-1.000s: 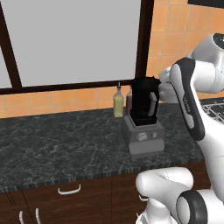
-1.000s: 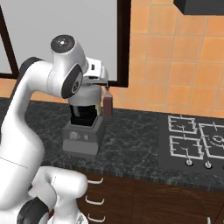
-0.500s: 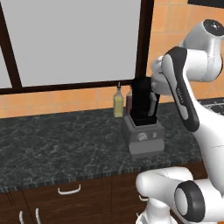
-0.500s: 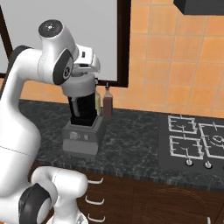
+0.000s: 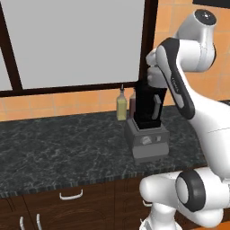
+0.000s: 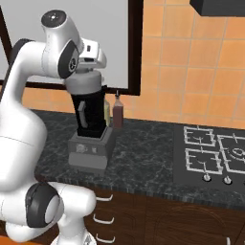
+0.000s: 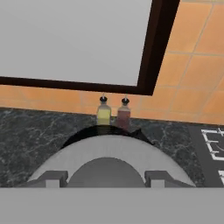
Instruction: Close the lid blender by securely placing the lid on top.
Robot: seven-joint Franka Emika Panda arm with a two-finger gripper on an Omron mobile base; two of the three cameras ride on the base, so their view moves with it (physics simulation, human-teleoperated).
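Arm hides the hand in the left base view, fingertips [image 7: 51,178] barely poke up in the hand view. Hand [image 6: 85,81] grips the lid [image 6: 84,86], lid sits right under it atop the blender [image 6: 91,129] on the worktop [image 6: 143,162]. Bottles [image 7: 113,114] behind.

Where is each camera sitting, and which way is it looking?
Left base view: behind the arm on its left, looking forward and down at the blender on the counter; the white arm rises at lower right.
Right base view: behind on the right, facing the same blender; the arm rises at lower left.
Hand view: on the hand, looking over the lid toward the wall; finger tips at the bottom.
All three share the yellowish bottle.
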